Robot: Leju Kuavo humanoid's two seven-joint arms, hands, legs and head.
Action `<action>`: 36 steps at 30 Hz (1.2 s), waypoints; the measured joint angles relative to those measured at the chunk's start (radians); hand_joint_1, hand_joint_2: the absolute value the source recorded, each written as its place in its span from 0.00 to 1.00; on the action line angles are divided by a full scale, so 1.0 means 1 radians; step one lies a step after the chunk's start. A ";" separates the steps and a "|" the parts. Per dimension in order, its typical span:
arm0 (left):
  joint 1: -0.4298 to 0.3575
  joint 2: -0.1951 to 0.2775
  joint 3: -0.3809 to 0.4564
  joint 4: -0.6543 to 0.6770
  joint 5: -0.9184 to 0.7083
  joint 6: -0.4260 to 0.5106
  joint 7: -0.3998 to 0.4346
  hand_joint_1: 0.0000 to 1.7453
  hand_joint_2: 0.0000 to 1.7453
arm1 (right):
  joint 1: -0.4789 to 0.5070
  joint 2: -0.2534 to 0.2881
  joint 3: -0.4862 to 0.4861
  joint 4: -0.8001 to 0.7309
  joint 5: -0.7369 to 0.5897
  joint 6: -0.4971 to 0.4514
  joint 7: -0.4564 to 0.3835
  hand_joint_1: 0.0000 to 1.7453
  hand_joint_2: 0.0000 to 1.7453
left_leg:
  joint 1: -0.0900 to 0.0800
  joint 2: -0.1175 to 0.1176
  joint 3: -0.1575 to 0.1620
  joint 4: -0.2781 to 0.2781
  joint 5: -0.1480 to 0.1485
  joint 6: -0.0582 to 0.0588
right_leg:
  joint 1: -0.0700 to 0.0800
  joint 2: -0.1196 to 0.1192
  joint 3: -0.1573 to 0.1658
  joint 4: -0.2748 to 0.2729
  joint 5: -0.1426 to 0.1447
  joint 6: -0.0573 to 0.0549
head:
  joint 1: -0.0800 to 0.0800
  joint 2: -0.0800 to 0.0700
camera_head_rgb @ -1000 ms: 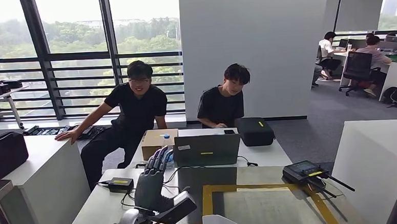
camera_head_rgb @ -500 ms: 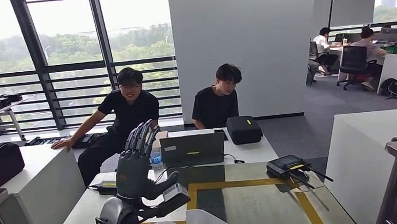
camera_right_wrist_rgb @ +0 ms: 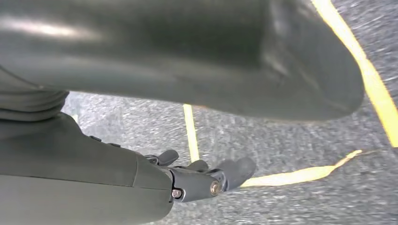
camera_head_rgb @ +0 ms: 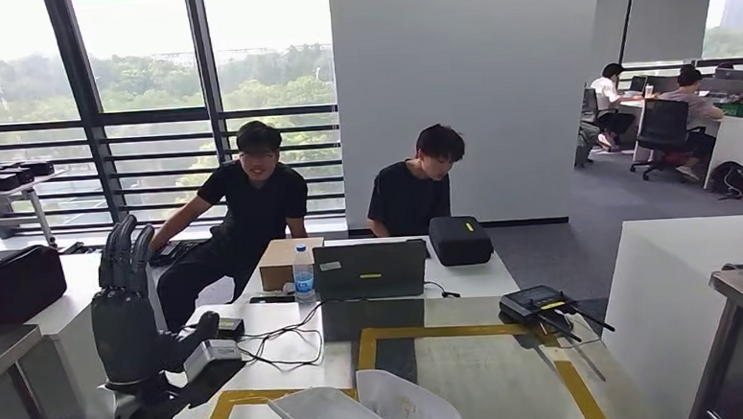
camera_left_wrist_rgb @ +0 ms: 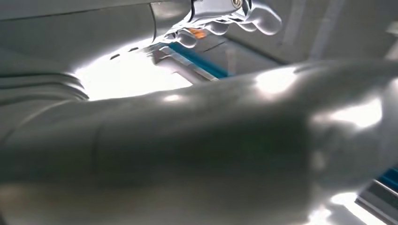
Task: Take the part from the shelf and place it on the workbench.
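Grey and dark, the left hand (camera_head_rgb: 128,313) stands raised at about 8 o'clock in the head view. Its fingers (camera_head_rgb: 125,256) are straight, pointing up and a little apart, its thumb juts toward 3 o'clock, and nothing is in its grasp.

The right hand (camera_right_wrist_rgb: 206,180) hangs over speckled grey floor (camera_right_wrist_rgb: 291,140) marked with yellow lines (camera_right_wrist_rgb: 190,131). Its dark fingers show only in part, so I cannot tell whether they are spread or curled.

Two white curved shells (camera_head_rgb: 359,412) sit at 6 o'clock by the bottom edge, over the glass-topped workbench (camera_head_rgb: 471,358) with its yellow-taped rectangle. I cannot tell whether they are the part, but they rest on the bench.

Toward 12 o'clock on the bench are a laptop (camera_head_rgb: 369,270), a water bottle (camera_head_rgb: 303,272) just beside it at 9 o'clock, a cardboard box (camera_head_rgb: 279,264) and a black case (camera_head_rgb: 460,240). A black handheld controller (camera_head_rgb: 536,304) lies near 3 o'clock. Two people in black shirts (camera_head_rgb: 252,206) sit behind the bench, one in front of tall windows, the other in front of a grey wall.
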 joint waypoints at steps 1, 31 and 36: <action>0.016 0.005 0.015 -0.010 0.035 0.000 -0.011 0.00 0.00 | -0.001 0.000 0.000 0.000 0.003 0.000 -0.002 0.00 0.00 | 0.001 0.000 -0.015 0.001 0.012 0.000 | -0.002 -0.001 -0.014 0.062 -0.046 0.004 | 0.001 0.000; 0.607 -0.089 0.404 -0.163 0.631 0.049 -0.251 0.00 0.00 | 0.006 0.000 -0.043 0.000 0.009 -0.027 0.008 0.00 0.00 | 0.003 -0.001 0.017 -0.011 -0.011 0.000 | -0.001 -0.003 0.019 0.020 -0.045 0.008 | -0.002 0.000; 0.660 -0.114 0.431 -0.170 0.649 0.054 -0.258 0.00 0.00 | 0.005 -0.007 -0.043 0.000 0.014 -0.024 -0.019 0.00 0.00 | 0.003 0.003 -0.059 0.002 0.041 -0.004 | -0.001 -0.003 0.088 0.101 -0.047 0.012 | 0.001 0.000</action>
